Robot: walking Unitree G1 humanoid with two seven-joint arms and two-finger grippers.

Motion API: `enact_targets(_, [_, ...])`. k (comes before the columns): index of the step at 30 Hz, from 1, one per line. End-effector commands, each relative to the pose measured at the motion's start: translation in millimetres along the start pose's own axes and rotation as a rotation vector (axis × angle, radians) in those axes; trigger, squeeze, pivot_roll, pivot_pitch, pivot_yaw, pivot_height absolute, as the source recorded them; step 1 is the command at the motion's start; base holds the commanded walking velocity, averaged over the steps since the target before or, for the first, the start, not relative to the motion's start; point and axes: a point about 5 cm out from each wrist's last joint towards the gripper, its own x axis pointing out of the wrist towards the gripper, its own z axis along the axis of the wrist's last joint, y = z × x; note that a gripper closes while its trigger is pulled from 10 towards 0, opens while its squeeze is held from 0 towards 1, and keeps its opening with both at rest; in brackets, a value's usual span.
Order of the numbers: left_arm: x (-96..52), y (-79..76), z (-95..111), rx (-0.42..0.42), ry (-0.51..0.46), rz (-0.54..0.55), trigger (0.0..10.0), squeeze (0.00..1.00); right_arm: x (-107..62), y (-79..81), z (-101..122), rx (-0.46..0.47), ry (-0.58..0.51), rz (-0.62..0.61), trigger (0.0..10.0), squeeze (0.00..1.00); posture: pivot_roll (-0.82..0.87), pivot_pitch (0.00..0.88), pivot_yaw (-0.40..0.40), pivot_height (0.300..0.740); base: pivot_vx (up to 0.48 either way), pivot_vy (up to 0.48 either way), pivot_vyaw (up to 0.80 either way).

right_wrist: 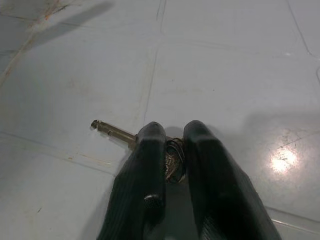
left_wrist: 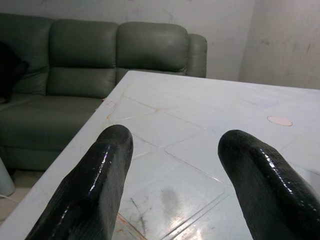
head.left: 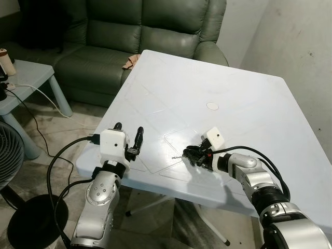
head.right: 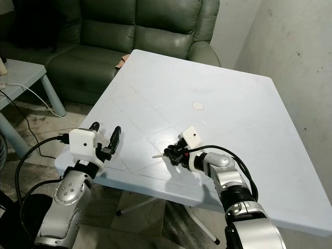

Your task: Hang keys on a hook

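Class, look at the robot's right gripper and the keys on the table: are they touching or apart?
Touching. The right wrist view shows the right gripper with its fingers closed on the keys, one key sticking out.

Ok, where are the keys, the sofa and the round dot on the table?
keys (right_wrist: 114, 131), right wrist view, on the brass shaft sticking out of the fingers
sofa (head.left: 140, 36), left eye view, on the green back cushion
round dot (head.left: 212, 106), left eye view, on its middle
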Motion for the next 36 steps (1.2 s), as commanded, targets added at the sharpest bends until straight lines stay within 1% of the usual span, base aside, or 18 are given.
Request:
enact_targets(1, [1.1, -1.9, 4, 0.002, -0.012, -0.007, 10.0, 0.0, -4.6, -4.1, -2, 0.008, 0.007, -0.008, 10.0, 0.0, -0.03, 0.023, -0.109, 0.74, 0.0, 0.0, 0.0])
enact_targets(7, [1.6, -4.2, 4, -0.001, -0.012, -0.017, 10.0, 0.0, -7.2, -6.1, -3, 0.015, 0.004, -0.013, 10.0, 0.0, -0.04, 0.02, -0.106, 0.74, 0.0, 0.0, 0.0])
enact_targets(8, [1.6, -4.6, 4, -0.001, -0.012, -0.019, 10.0, 0.0, -7.9, -6.4, -3, 0.018, 0.0, -0.014, 5.0, 0.0, -0.04, 0.02, -0.107, 0.74, 0.0, 0.0, 0.0])
enact_targets(9, [1.5, -4.7, 3, -0.001, -0.012, -0.02, 10.0, 0.0, -8.2, -6.6, -3, 0.016, -0.003, -0.016, 3.5, 0.0, -0.04, 0.018, -0.107, 0.74, 0.0, 0.0, 0.0])
enact_targets(10, [1.4, -4.8, 3, -0.001, -0.012, -0.02, 10.0, 0.0, -8.4, -6.8, -3, 0.014, -0.006, -0.018, 0.0, 0.0, -0.04, 0.018, -0.107, 0.74, 0.0, 0.0, 0.0])
enact_targets(16, [1.6, -5.2, 4, -0.001, -0.013, -0.021, 10.0, 0.0, -9.6, -7.9, -1, 0.018, -0.021, -0.012, 0.0, 0.0, -0.04, 0.021, -0.108, 0.74, 0.0, 0.0, 0.0])
enact_targets(22, [1.8, -4.4, 4, -0.001, -0.013, -0.017, 10.0, 0.0, -10.0, -10.5, 5, 0.02, -0.054, -0.032, 0.0, 0.0, -0.04, 0.024, -0.109, 0.74, 0.0, 0.0, 0.0])
enact_targets(24, [1.8, -3.8, 4, -0.001, -0.014, -0.012, 10.0, 0.0, -10.1, -13.7, 13, 0.055, -0.118, -0.061, 0.0, 0.0, -0.03, 0.028, -0.111, 0.74, 0.0, 0.0, 0.0])
enact_targets(25, [1.8, -3.8, 4, -0.001, -0.014, -0.012, 10.0, 0.0, -10.1, -13.7, 13, 0.055, -0.118, -0.061, 0.0, 0.0, -0.03, 0.028, -0.111, 0.74, 0.0, 0.0, 0.0])
enact_targets(26, [1.8, -3.7, 4, -0.001, -0.014, -0.011, 10.0, 0.0, -10.1, -14.9, 19, 0.071, -0.16, -0.071, 0.0, 0.0, -0.03, 0.028, -0.111, 0.74, 0.0, 0.0, 0.0])
enact_targets(27, [1.9, -3.6, 4, -0.001, -0.015, -0.01, 10.0, 0.0, -10.1, -15.2, 21, 0.077, -0.179, -0.073, 0.0, 0.0, -0.03, 0.028, -0.111, 0.74, 0.0, 0.0, 0.0])
enact_targets(29, [2.4, -3.5, 5, -0.001, -0.016, -0.009, 10.0, 0.0, -10.1, -18.4, 34, 0.142, -0.271, -0.098, 0.0, 0.0, -0.04, 0.031, -0.112, 0.74, 0.0, 0.0, 0.0])
enact_targets(30, [2.5, -3.3, 5, -0.001, -0.016, -0.008, 10.0, 0.0, -10.1, -18.7, 36, 0.156, -0.292, -0.098, 0.0, 0.0, -0.04, 0.031, -0.112, 0.74, 0.0, 0.0, 0.0])
enact_targets(32, [2.7, -3.0, 5, -0.002, -0.017, -0.007, 10.0, 0.0, -11.0, -20.6, 48, 0.252, -0.392, -0.088, 0.0, 0.0, -0.04, 0.031, -0.112, 0.74, 0.0, 0.0, 0.0])
enact_targets(33, [2.8, -2.9, 5, -0.002, -0.016, -0.007, 10.0, 0.0, -11.4, -21.2, 51, 0.278, -0.416, -0.085, 0.0, 0.0, -0.04, 0.031, -0.112, 0.74, 0.0, 0.0, 0.0])
enact_targets(34, [2.9, -2.8, 5, -0.002, -0.017, -0.007, 10.0, 0.0, -11.9, -21.9, 56, 0.307, -0.446, -0.08, 0.7, 0.0, -0.04, 0.031, -0.112, 0.74, 0.0, 0.0, 0.0])
enact_targets(36, [3.1, -2.7, 5, -0.002, -0.017, -0.006, 10.0, 0.0, -12.5, -22.6, 61, 0.34, -0.48, -0.073, 0.7, 0.0, -0.04, 0.031, -0.112, 0.74, 0.0, 0.0, 0.0])
